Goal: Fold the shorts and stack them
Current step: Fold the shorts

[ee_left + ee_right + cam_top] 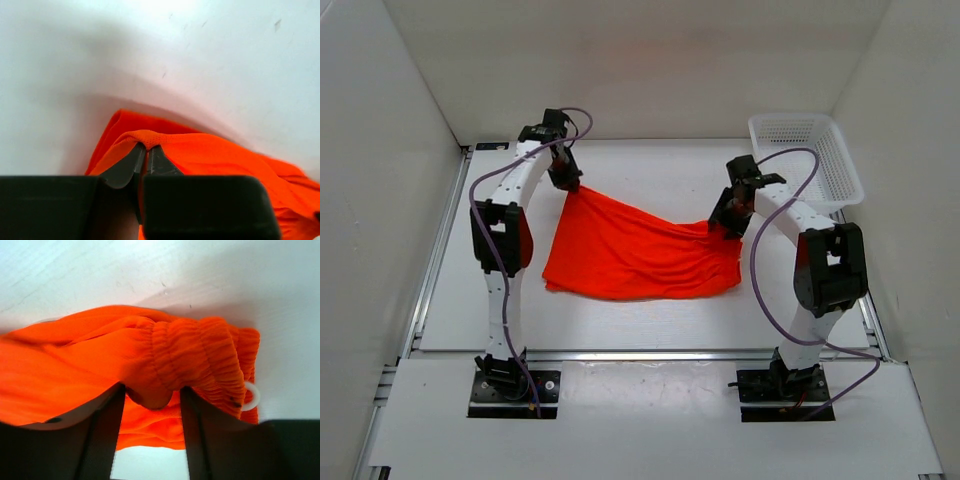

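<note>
The orange-red shorts (640, 255) lie spread across the middle of the table, with their far left corner lifted. My left gripper (567, 183) is shut on that corner; in the left wrist view its tips (146, 146) pinch a fold of the shorts (215, 150). My right gripper (725, 228) is at the right edge of the cloth. In the right wrist view its jaws (152, 390) stand apart, with the gathered waistband (200, 355) draped over and bulging between them, not pinched. A white drawstring loop (251, 396) shows at the waistband's right end.
A white plastic basket (805, 150) stands at the back right corner, just behind the right arm. White walls close in the table on the left, back and right. Bare tabletop (650, 170) lies between the two grippers and behind the shorts.
</note>
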